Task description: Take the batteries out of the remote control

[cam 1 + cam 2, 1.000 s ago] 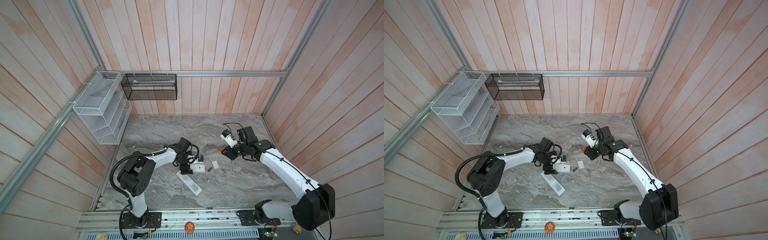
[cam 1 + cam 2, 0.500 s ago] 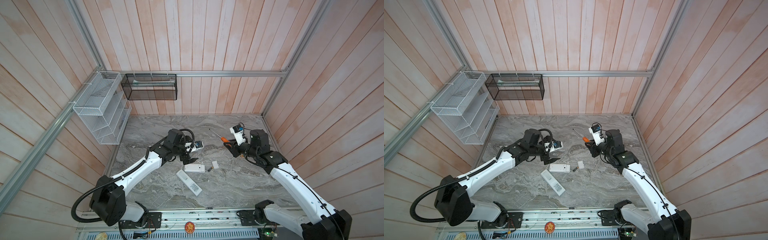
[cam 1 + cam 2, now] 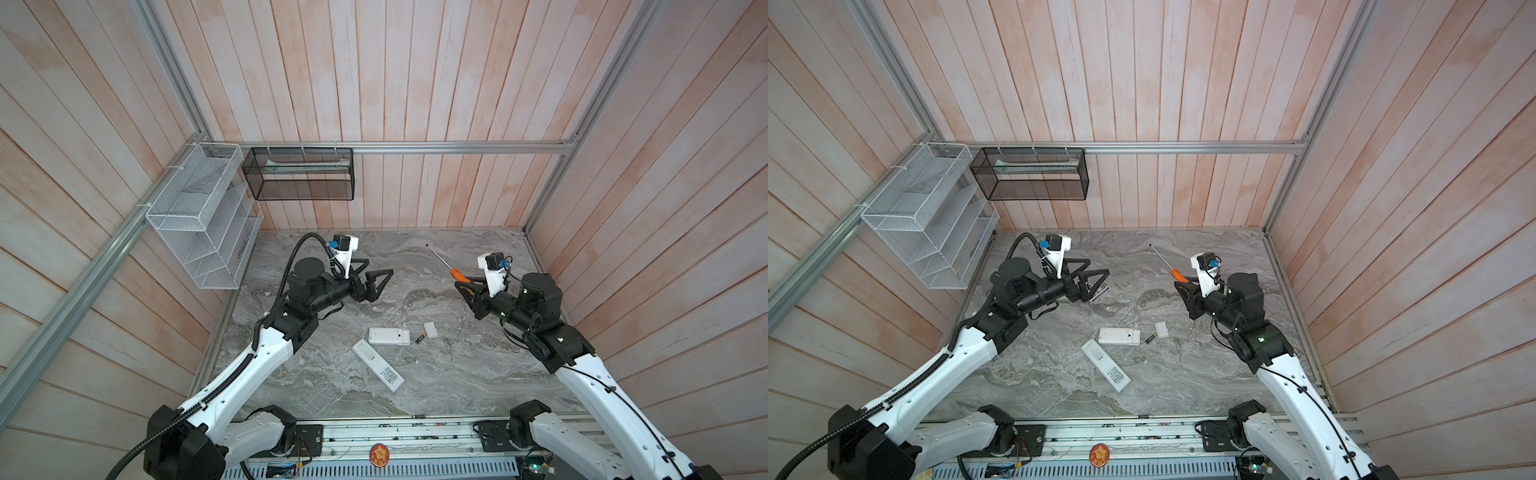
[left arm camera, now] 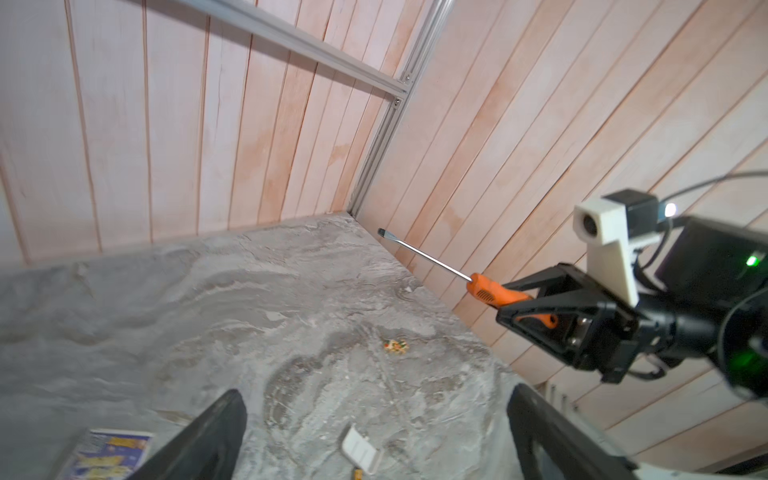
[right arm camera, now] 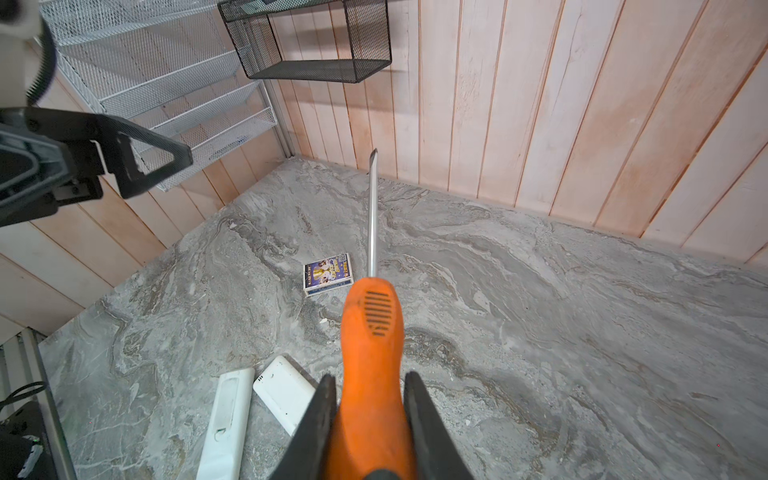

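The right pincer [image 5: 370, 399] is clamping the orange handle of the screwdriver [image 5: 371, 328], its jaws narrow and pressing on both sides of the grip; the steel shaft is pointing away from the wrist toward the back wall, and in both top views the tool is hanging clear above the bench [image 3: 457, 374]. The left pincer [image 3: 379, 267] is standing wide and holding nothing; it is hovering over the back left part of the bench, above a small printed box [image 5: 327, 274] that is lying flat on the marble. Near the middle of the bench a wider remote [image 3: 388, 336] is lying crosswise; one battery [image 3: 419, 338], dark with a yellowish end, is lying on the marble just beside the remote's end nearer the right arm, between it and a small white cover plate [image 3: 430, 329]; whether it is touching either of them I cannot tell, and whether any cell is sitting inside the remote is too small to make out. A longer remote [image 3: 378, 365] is lying slantwise just in front of the wider one, close by its other end. Both pincers are well apart from the battery and the remotes. A white wire rack [image 3: 199, 220] is hanging on the left wall; a black mesh basket [image 3: 299, 174] is hanging from the back rail.
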`<action>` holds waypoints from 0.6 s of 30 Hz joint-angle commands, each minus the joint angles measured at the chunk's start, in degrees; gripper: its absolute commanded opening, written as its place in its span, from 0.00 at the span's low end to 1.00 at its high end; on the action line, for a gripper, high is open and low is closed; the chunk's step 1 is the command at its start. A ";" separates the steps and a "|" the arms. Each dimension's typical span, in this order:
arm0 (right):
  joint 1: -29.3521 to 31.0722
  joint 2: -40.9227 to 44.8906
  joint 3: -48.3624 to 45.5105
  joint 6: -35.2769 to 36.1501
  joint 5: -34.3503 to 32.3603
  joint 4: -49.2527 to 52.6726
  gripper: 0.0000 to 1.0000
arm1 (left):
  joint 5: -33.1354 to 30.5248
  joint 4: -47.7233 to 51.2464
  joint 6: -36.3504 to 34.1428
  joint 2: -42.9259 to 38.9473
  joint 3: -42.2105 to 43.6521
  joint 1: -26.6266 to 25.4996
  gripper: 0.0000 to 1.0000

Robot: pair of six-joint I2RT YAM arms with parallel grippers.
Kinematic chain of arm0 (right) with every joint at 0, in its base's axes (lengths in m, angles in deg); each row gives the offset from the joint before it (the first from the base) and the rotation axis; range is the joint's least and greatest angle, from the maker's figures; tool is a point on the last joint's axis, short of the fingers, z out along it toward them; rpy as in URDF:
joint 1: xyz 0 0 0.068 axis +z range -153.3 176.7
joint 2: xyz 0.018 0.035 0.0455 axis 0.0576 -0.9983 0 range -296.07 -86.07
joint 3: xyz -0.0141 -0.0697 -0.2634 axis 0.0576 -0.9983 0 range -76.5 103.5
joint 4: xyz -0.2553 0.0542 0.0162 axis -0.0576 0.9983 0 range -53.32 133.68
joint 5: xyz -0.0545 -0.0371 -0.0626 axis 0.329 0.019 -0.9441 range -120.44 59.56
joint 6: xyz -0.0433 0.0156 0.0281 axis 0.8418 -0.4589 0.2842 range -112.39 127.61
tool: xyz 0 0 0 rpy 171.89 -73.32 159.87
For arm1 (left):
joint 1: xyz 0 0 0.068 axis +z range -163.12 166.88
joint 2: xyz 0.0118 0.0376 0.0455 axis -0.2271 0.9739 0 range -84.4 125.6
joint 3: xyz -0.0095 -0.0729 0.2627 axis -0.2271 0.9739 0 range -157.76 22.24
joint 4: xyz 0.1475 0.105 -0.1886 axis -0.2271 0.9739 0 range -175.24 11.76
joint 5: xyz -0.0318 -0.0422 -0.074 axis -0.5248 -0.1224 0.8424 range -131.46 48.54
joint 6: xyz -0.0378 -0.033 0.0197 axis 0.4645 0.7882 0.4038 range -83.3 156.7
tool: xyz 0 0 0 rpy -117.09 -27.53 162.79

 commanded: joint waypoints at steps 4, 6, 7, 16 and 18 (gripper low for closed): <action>-0.20 -0.29 -1.23 -4.47 3.66 -8.58 0.00 | 9.29 -28.92 39.98 4.71 10.86 -0.26 1.00; -0.24 -0.78 -1.69 -6.55 4.67 -10.91 0.00 | 7.45 -36.25 44.31 5.38 13.77 -1.23 1.00; -0.29 -1.15 -1.90 -7.76 5.14 -11.98 0.00 | 6.58 -36.85 44.36 5.52 14.15 -1.98 1.00; 2.04 -5.66 -3.10 -13.79 10.24 -19.86 0.00 | -1.53 -33.23 37.84 5.16 11.20 -8.73 1.00; 3.82 -6.23 -2.58 -13.83 9.57 -20.36 0.00 | -2.13 -34.73 37.76 5.85 11.08 -9.12 1.00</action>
